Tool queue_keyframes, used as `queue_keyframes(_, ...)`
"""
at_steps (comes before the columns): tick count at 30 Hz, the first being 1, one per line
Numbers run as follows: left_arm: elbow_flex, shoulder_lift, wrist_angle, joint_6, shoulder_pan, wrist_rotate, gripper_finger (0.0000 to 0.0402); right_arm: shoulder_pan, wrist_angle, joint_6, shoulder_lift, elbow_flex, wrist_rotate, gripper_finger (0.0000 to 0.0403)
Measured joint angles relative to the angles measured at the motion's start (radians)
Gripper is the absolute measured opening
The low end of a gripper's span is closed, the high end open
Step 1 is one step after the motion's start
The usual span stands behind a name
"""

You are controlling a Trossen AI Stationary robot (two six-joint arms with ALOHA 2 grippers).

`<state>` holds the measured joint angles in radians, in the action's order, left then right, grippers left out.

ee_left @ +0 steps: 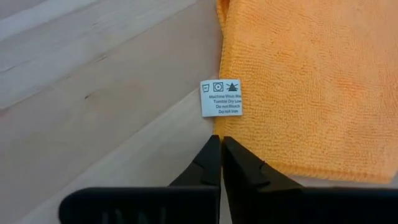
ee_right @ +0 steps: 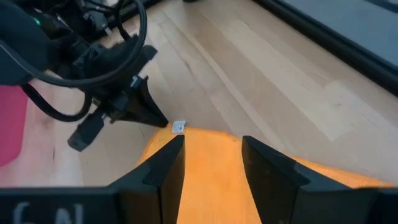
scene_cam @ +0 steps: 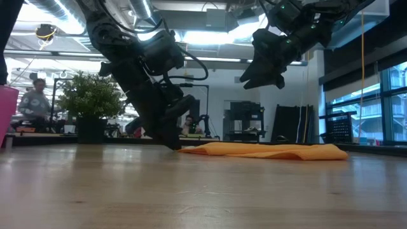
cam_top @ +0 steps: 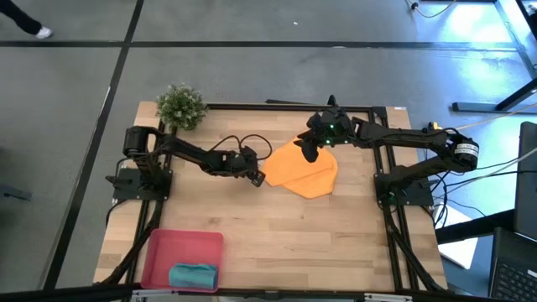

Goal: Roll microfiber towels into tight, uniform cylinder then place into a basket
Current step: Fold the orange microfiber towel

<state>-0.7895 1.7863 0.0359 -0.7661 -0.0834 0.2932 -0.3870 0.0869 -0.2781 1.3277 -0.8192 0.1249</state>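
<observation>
One orange towel [cam_top: 312, 174] lies mid-worktop; the left pincer [cam_top: 258, 178] is clenched on its left corner, the right pincer [cam_top: 310, 151] gaping above. Rolling looks barely begun; next, fold that corner inward.

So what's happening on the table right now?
The left gripper is shut at the edge of the orange towel, beside its care tag; the towel lies flat, not yet rolled. The right gripper hovers open above it. A rolled teal towel already sits in the basket.
</observation>
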Motion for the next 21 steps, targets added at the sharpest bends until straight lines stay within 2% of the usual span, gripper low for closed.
queue_keyframes(10, 0.003, -0.023, -0.013, 0.070, 0.012, -0.028, 0.0000, 0.000, -0.106, 0.080, 0.000, 0.000, 0.000, 0.0161)
queue_keyframes(14, 0.006, -0.058, -0.051, 0.094, 0.038, -0.059, 0.0000, 0.000, -0.150, 0.122, 0.000, 0.001, 0.000, 0.0161)
queue_keyframes(21, 0.005, -0.080, -0.154, 0.096, 0.094, -0.040, 0.0000, 0.000, -0.210, 0.131, 0.000, 0.001, 0.001, 0.0161)
